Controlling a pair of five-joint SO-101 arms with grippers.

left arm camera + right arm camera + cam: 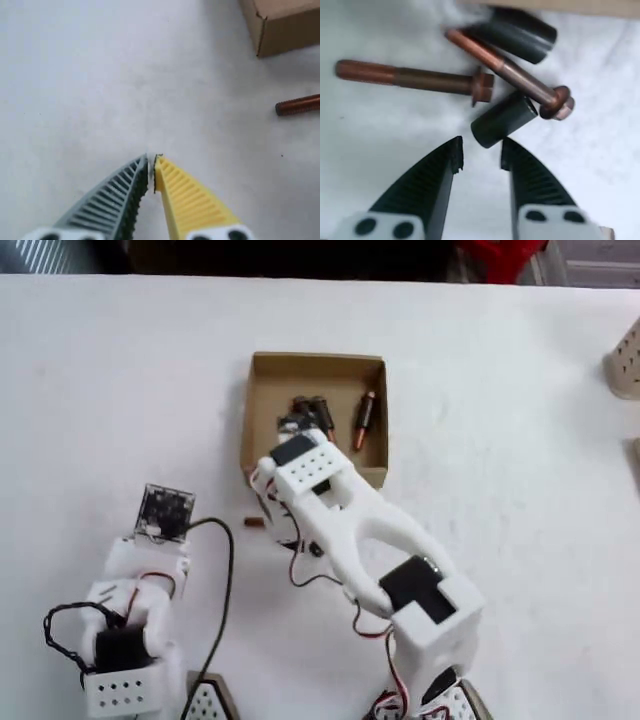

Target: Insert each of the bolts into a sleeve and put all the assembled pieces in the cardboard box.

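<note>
On the white table lie two copper bolts (pixel 415 80) (pixel 512 75) and two black sleeves, all loose. The nearer sleeve (pixel 503 120) lies just beyond my right gripper (pixel 481 150), which is open with nothing between its fingers. The farther sleeve (pixel 517 35) rests against the second bolt, close to the cardboard box (pixel 545 5). In the high view the right arm (pixel 340 510) covers this spot at the box's (pixel 262 370) front left corner, and one bolt end (pixel 254 523) pokes out. My left gripper (pixel 151 160) is shut and empty over bare table, with a bolt tip (pixel 299 105) off to one side.
Inside the box lie dark assembled pieces (pixel 310 412) and a copper-and-black one (pixel 364 420). The left arm (pixel 140 590) sits at the front left with a black cable (pixel 225 570) looping beside it. A pale object (pixel 625 365) stands at the far right edge.
</note>
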